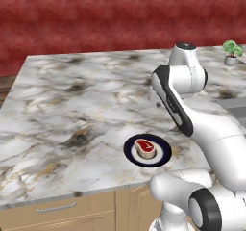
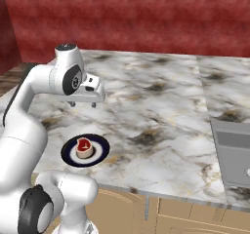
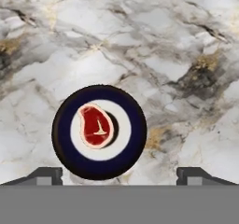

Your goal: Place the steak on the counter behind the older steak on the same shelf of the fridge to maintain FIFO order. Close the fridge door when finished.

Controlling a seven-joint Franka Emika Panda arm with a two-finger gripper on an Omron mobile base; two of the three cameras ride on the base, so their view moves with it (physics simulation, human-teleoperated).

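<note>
The steak (image 1: 145, 147) is sitting in the middle of a white plate (image 1: 163, 158) with a dark blue rim, and the plate is resting flat on the marble counter (image 1: 72, 109), close to its front edge. In the left base view the plate is lying toward the right part of that front edge, just beside the robot's lower arm; in the right base view it is showing near the counter's front left corner. The steak's red top is facing up, with a pale bone-shaped mark across it and tan fat around the sides.

The gripper (image 2: 83, 104) is hanging above the counter, back from the plate toward the middle of the worktop and clearly apart from the steak. Its jaws are standing wide and holding nothing. In the hand view the two dark fingertips (image 3: 46, 175) are rising far apart at the bottom, with the plate lying between them and slightly to the left, the steak a little left of the plate's centre.

A small potted plant (image 1: 231, 52) is standing near the counter's far right corner in the left base view. A grey sink (image 2: 234, 152) is sitting in the worktop along its right side. Tan drawers (image 1: 57, 211) are running under the front edge.
</note>
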